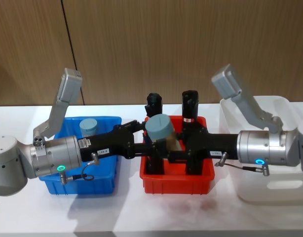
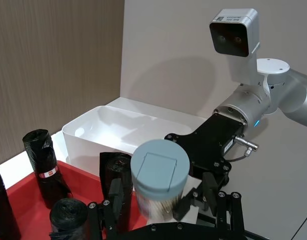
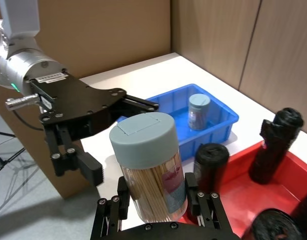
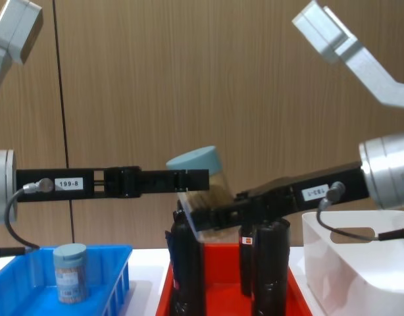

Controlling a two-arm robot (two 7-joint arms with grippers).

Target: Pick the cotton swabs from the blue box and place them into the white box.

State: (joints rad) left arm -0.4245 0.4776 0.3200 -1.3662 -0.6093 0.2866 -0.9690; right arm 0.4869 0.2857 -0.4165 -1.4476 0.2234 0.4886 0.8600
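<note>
I see the right end effector [image 3: 156,194] clamped on the tilted swab jar [image 3: 148,165] above the red bin [image 1: 176,182], the left end effector [image 3: 118,140] spread open around it, and the white box [image 1: 270,190] just right of this bin.

Robot test lab: plain white table [image 1: 141,219] against a wood-panelled wall [image 1: 141,44].

Wood-panel wall [image 1: 191,44] behind, warm brown, with dark vertical seams [image 1: 72,54]. White table [image 1: 156,212] runs up to wall, soft shadows on it. Left wrist view: plain pale wall [image 2: 173,60] meets wood panelling at corner. Right wrist view: grey floor [image 3: 23,200] beyond table edge.
</note>
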